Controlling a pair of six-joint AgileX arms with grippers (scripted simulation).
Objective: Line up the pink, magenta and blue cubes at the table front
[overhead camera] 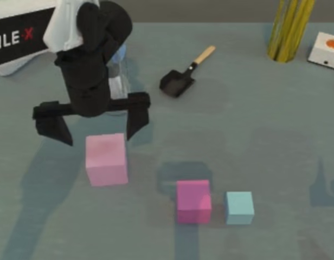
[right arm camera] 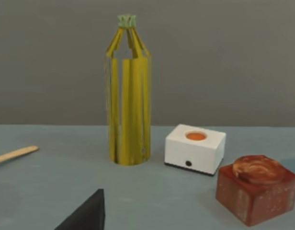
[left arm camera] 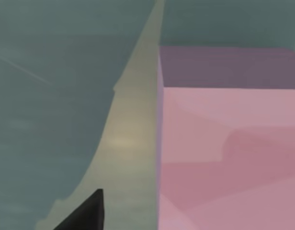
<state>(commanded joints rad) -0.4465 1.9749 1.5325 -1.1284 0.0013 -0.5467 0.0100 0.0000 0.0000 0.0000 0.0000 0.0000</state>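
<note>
Claw on our left arm (overhead camera: 96, 123) hangs wide open, empty, pink cube (overhead camera: 106, 160) just in front of it; magenta cube (overhead camera: 193, 201) and blue cube (overhead camera: 239, 207) wait farther right. Descend off-centre and we'd nudge pink askew.

Desk (overhead camera: 264, 108): flat, dull grey-teal, matte. Resting on it: pink cube (overhead camera: 106, 159) left of centre; magenta cube (overhead camera: 193, 201) toward the front, blue cube (overhead camera: 239, 207) just beside it on the right. Small black shovel (overhead camera: 180, 79) with wooden handle at centre rear. Yellow bottle (overhead camera: 289, 27) and white box (overhead camera: 325, 50) with orange dot at rear right. A red-brown block (right arm camera: 256, 188) sits near the box.
</note>
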